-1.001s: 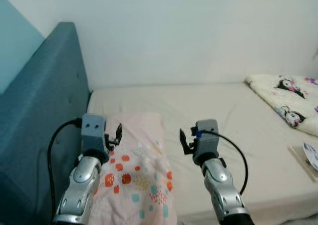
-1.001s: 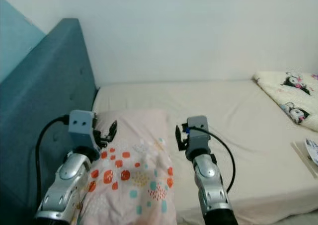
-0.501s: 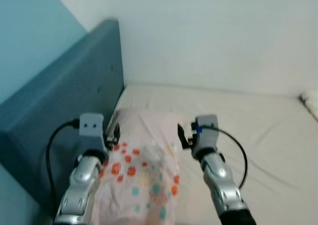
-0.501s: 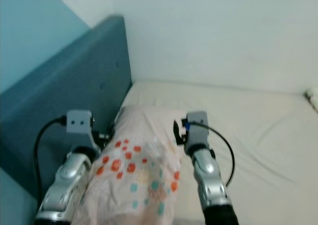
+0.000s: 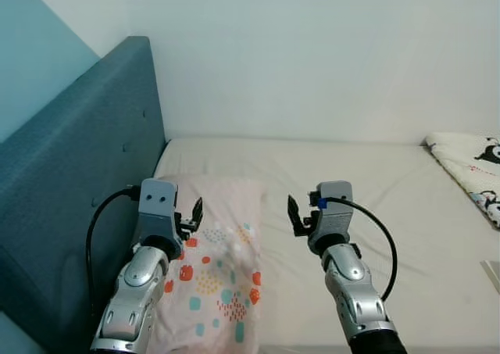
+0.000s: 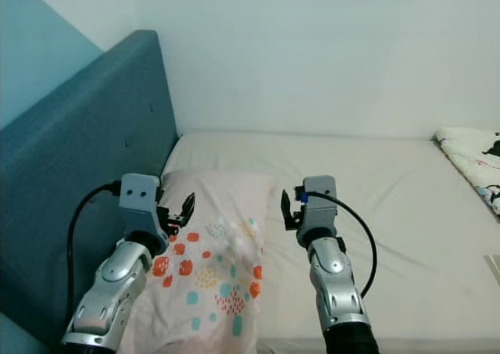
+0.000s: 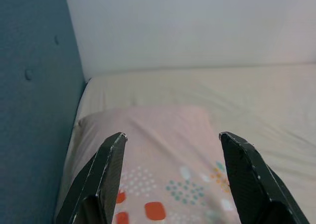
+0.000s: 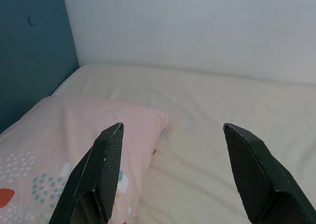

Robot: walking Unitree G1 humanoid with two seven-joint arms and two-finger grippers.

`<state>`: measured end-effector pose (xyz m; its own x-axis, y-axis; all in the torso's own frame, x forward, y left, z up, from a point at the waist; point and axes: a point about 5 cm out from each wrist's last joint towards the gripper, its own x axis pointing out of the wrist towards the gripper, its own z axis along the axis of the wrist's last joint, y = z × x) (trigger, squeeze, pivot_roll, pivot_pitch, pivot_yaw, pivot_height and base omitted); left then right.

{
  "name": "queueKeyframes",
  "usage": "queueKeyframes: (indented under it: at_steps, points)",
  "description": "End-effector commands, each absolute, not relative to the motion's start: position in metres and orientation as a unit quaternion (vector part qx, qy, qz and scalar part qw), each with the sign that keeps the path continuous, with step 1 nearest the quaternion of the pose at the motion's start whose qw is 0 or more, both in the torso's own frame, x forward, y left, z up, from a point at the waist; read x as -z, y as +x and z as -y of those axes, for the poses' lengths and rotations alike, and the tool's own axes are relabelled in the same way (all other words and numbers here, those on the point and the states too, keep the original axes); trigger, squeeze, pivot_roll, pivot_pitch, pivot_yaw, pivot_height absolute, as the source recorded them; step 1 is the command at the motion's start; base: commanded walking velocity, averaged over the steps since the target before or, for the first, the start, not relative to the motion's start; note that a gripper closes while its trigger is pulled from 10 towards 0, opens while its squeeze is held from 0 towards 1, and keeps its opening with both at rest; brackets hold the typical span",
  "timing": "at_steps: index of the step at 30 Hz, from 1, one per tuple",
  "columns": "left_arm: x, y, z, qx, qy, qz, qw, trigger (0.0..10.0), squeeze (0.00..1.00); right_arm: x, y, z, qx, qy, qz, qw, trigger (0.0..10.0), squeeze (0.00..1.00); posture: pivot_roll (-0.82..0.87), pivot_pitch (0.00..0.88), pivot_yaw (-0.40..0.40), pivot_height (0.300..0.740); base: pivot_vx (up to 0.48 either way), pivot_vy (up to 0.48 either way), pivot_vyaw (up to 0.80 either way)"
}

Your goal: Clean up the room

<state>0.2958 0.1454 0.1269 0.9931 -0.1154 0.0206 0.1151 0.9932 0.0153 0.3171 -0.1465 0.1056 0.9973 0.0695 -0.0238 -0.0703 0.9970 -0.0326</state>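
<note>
A pale pink pillow (image 5: pixel 221 268) with orange, teal and yellow spots lies flat on the bed, its long side next to the teal headboard (image 5: pixel 74 174). My left gripper (image 5: pixel 192 216) hovers open over the pillow's headboard-side part, holding nothing. My right gripper (image 5: pixel 297 217) is open too, just off the pillow's other edge over the cream sheet (image 5: pixel 367 190). The left wrist view looks along the pillow (image 7: pixel 163 150) between spread fingers (image 7: pixel 111 169). In the right wrist view the pillow's far corner (image 8: pixel 143 125) lies ahead.
A white blanket (image 5: pixel 473 162) printed with black-and-white cartoon figures lies at the bed's far right. A plain white wall runs behind the bed. The corner of a flat object (image 5: pixel 494 269) shows at the right edge.
The head camera swung left toward the headboard, then back to the right. Both grippers stay open beside the pillow, which still lies flat on the bed.
</note>
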Motion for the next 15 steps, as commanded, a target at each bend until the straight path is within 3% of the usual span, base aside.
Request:
queueKeyframes:
  at_steps: [1, 7, 15]
  points:
    - [-0.1246, 0.2982, -0.1455, 0.061, 0.016, 0.001, 0.998, 10.0, 0.0, -0.1005, 0.3154, 0.1498, -0.024, -0.01, -0.025, 0.999, 10.0, 0.0, 0.03, 0.0, -0.068, 0.74, 0.0, 0.0, 0.0]
    - [-0.1223, 0.299, -0.1449, 0.061, 0.011, -0.005, 0.998, 10.0, 0.0, -0.0991, 0.3126, 0.1498, -0.02, -0.002, -0.028, 0.999, 10.0, 0.0, 0.03, 0.0, -0.062, 0.74, 0.0, 0.0, 0.0]
    - [-0.1222, 0.2989, -0.1393, 0.071, 0.01, -0.007, 0.997, 10.0, 0.0, -0.097, 0.3093, 0.1488, -0.017, 0.004, -0.032, 0.999, 10.0, 0.0, 0.02, 0.0, -0.056, 0.74, 0.0, -0.472, 0.0]
